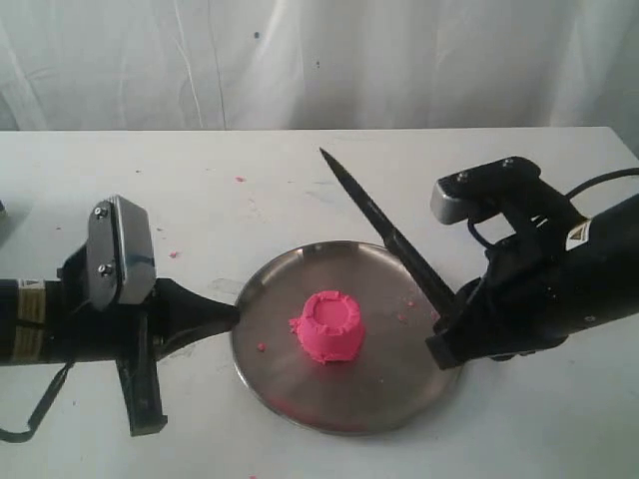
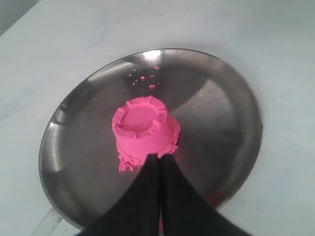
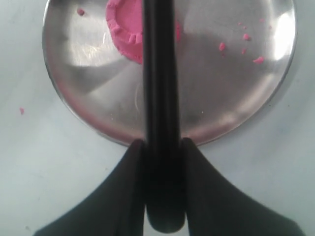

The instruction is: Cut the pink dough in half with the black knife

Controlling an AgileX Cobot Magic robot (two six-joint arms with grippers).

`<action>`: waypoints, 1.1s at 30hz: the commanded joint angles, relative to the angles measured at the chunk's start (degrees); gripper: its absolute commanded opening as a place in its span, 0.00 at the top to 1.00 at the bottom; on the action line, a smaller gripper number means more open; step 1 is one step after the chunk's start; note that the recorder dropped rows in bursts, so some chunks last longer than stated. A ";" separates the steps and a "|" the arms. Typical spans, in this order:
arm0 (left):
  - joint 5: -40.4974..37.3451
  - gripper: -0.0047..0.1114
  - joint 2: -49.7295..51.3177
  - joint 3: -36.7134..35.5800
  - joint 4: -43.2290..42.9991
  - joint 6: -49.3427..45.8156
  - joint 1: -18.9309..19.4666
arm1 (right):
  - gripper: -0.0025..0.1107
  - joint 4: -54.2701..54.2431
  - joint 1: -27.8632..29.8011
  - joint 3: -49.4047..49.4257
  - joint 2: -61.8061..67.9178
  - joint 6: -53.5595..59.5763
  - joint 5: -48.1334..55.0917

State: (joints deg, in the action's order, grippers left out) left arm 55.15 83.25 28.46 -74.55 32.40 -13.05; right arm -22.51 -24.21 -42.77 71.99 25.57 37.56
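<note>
**Status: Knife Gripped, Dough Uncut**

**Workpiece.** The pink dough [image 1: 331, 327] [image 2: 142, 128] [image 3: 125, 29] stands as one cup-shaped lump with a rimmed flat top. It sits near the centre of the steel plate [image 1: 399, 379] [image 2: 221, 123] [image 3: 231, 93], which lies on the white table [image 1: 200, 180]. No cut shows in the dough. Small pink crumbs [image 3: 222, 46] lie scattered on the plate, and a few more on the table.

**Right arm.** The right gripper [image 1: 446, 329] [image 3: 161, 145] is clamped on the handle of the black knife [image 1: 384, 228] [image 3: 160, 88], one finger on each side. The gripper is at the plate's right edge in the exterior view. The blade slants from there toward the back left, and its point lies beyond the plate's far rim. The blade does not touch the dough. In the right wrist view the knife crosses in front of the lump and hides part of it.

**Left arm.** The left gripper [image 1: 232, 314] [image 2: 158, 160] has its fingers pressed together with nothing between them. Its tips are at the plate's left rim, pointing at the dough but well short of it. They do not touch the plate.
</note>
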 commanded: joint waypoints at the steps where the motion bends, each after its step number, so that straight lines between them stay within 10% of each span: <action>1: 1.38 0.96 4.47 3.40 2.90 0.22 -0.39 | 0.98 4.48 -2.46 0.21 -0.43 1.87 2.29; 33: 14.81 0.96 26.43 21.12 10.87 2.49 -0.39 | 0.98 2.93 -4.41 -1.79 16.26 1.22 2.07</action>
State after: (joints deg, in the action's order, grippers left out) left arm 69.17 109.01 47.93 -63.13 34.21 -13.18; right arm -19.42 -28.53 -44.65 88.29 26.68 40.02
